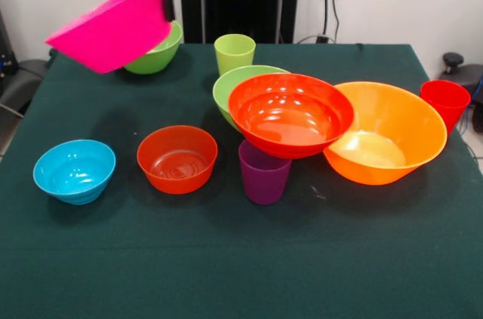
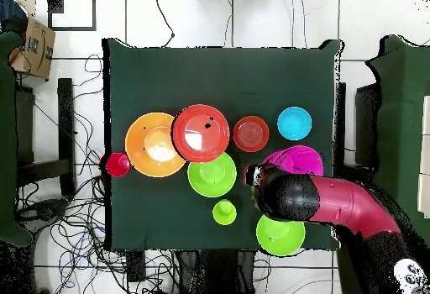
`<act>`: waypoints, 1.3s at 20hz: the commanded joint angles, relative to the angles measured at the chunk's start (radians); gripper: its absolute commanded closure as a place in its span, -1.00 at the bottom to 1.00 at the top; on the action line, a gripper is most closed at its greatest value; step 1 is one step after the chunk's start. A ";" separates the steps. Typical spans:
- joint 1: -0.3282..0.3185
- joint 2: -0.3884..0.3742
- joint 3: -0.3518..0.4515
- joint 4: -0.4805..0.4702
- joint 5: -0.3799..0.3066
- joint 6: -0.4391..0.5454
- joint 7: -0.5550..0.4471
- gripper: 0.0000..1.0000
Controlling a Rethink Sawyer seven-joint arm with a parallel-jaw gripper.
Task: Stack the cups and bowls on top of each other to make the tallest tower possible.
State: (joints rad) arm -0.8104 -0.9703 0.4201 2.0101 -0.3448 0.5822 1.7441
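Observation:
My gripper (image 1: 165, 4) is shut on the rim of the large pink bowl (image 1: 113, 29) and holds it tilted in the air at the table's far left; the bowl also shows in the overhead view (image 2: 298, 158). Behind the pink bowl stands a lime green bowl (image 1: 162, 51). A red-orange bowl (image 1: 290, 115) rests tilted on the purple cup (image 1: 264, 176), a second lime green bowl (image 1: 226, 85) and the large orange bowl (image 1: 389, 134). The lime green cup (image 1: 235, 53), the red cup (image 1: 445, 104), the small blue bowl (image 1: 74, 170) and the small orange-red bowl (image 1: 177, 158) stand apart.
The dark green table cloth (image 1: 241, 274) covers the whole table. The red cup stands at the table's right edge. In the overhead view my arm (image 2: 344, 207) reaches over the lime green bowl (image 2: 280, 234) near the robot's side. Cables lie on the floor (image 2: 76, 232).

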 commanded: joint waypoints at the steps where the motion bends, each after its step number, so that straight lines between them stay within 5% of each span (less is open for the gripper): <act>1: 0.067 -0.094 0.087 0.104 0.119 0.111 0.027 1.00; 15: 0.176 -0.151 0.057 0.128 0.286 0.141 0.098 1.00; 26: 0.262 -0.174 0.003 0.118 0.341 0.158 0.143 1.00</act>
State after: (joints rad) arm -0.5867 -1.1534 0.4505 2.0769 -0.0378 0.6563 1.7441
